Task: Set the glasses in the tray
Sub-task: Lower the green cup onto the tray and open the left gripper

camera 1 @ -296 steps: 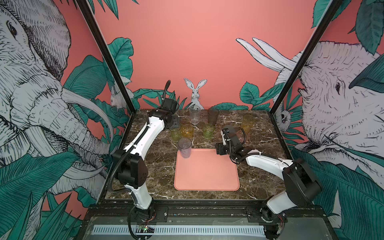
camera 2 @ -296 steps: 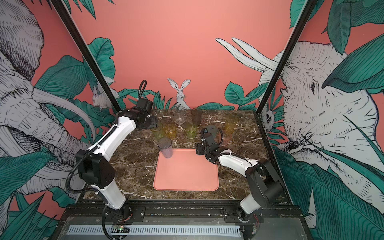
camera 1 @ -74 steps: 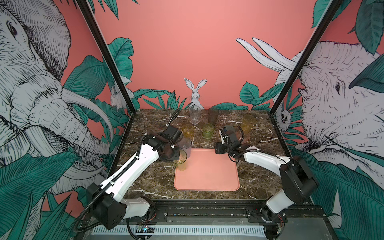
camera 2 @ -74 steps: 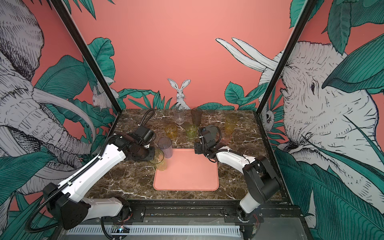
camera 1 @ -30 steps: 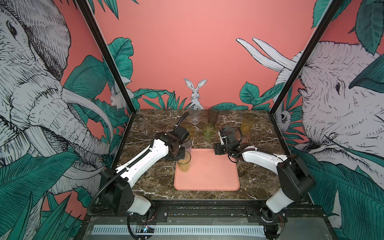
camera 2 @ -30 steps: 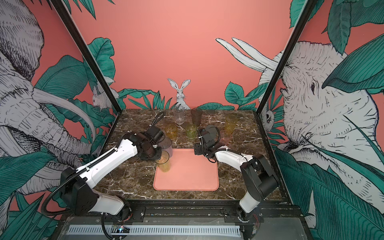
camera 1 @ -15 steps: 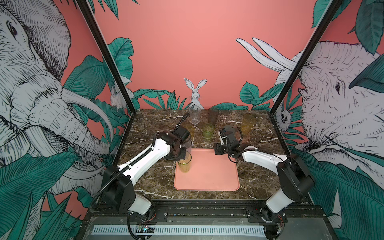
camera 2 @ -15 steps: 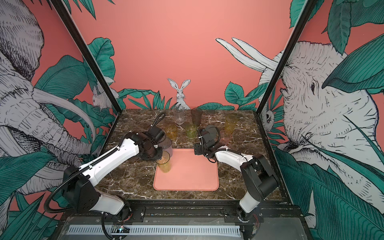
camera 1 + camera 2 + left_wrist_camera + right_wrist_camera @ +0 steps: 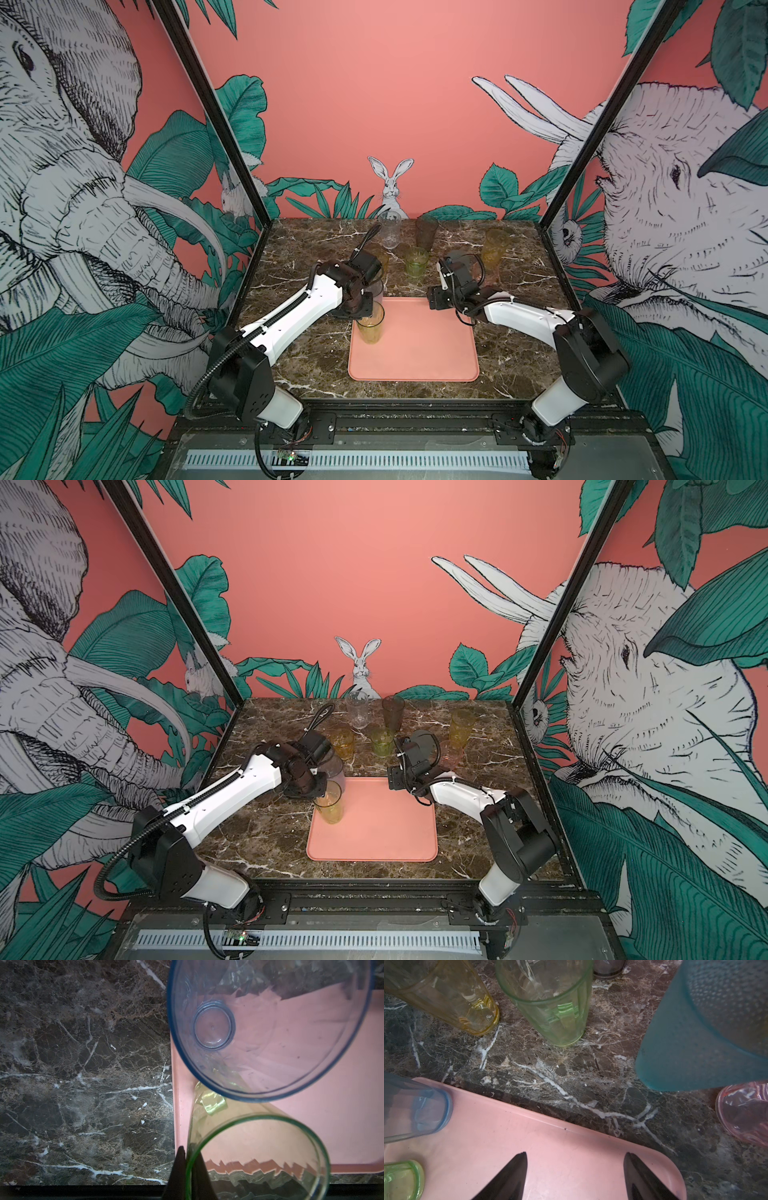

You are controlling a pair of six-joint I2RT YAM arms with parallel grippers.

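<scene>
The salmon-pink tray (image 9: 415, 353) (image 9: 374, 837) lies in the middle of the marble table. My left gripper (image 9: 363, 309) (image 9: 318, 789) (image 9: 190, 1159) is shut on the rim of a yellow-green glass (image 9: 370, 328) (image 9: 330, 806) (image 9: 259, 1157). That glass is upright at the tray's left edge, with one finger inside the wall and one outside. A grey-blue glass (image 9: 376, 291) (image 9: 270, 1028) (image 9: 415, 1109) stands in the tray's far left corner. My right gripper (image 9: 434, 298) (image 9: 392, 781) (image 9: 575, 1155) hangs open and empty over the tray's far right corner.
On the table behind the tray stand a clear glass (image 9: 390, 235), a dark glass (image 9: 427, 232), a short green glass (image 9: 416, 262) (image 9: 550, 1001), an amber glass (image 9: 344, 742) (image 9: 446, 995) and a tall yellow glass (image 9: 494, 247). A frosted blue-grey glass (image 9: 695, 1043) and a pink glass (image 9: 451, 752) (image 9: 745, 1113) stand beside my right wrist.
My left gripper has carried the yellow-green glass from the back row to the tray's left edge. Over the last second it only sank slightly. The right arm has hardly moved.
</scene>
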